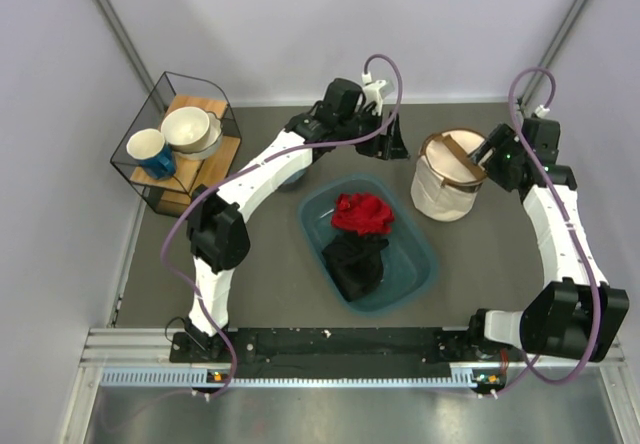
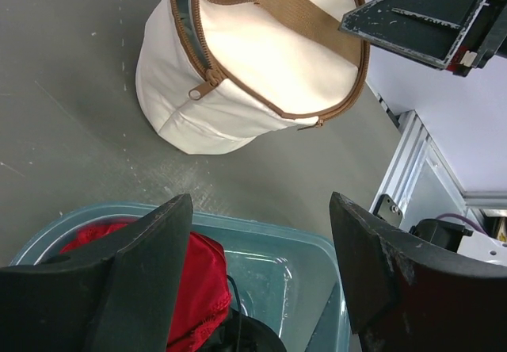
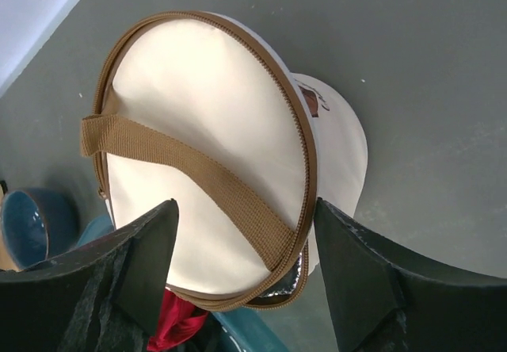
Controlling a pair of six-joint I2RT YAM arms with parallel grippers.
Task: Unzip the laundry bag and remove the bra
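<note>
The cream laundry bag (image 1: 448,176) stands upright at the back right, with a brown zipper band and a brown strap across its lid (image 3: 198,170). The zipper is partly open: a dark gap shows at the rim (image 3: 295,281), and the pull (image 2: 202,89) hangs on the side. The bra is hidden. My right gripper (image 1: 490,157) is open and empty, hovering just above the lid's edge (image 3: 245,273). My left gripper (image 1: 392,146) is open and empty, left of the bag, above the tub's far rim (image 2: 261,265).
A teal plastic tub (image 1: 420,264) in the middle holds a red cloth (image 1: 362,212) and a black cloth (image 1: 355,262). A black wire basket (image 1: 150,94) with a blue mug (image 1: 150,152) and a cream bowl (image 1: 188,129) stands at the back left.
</note>
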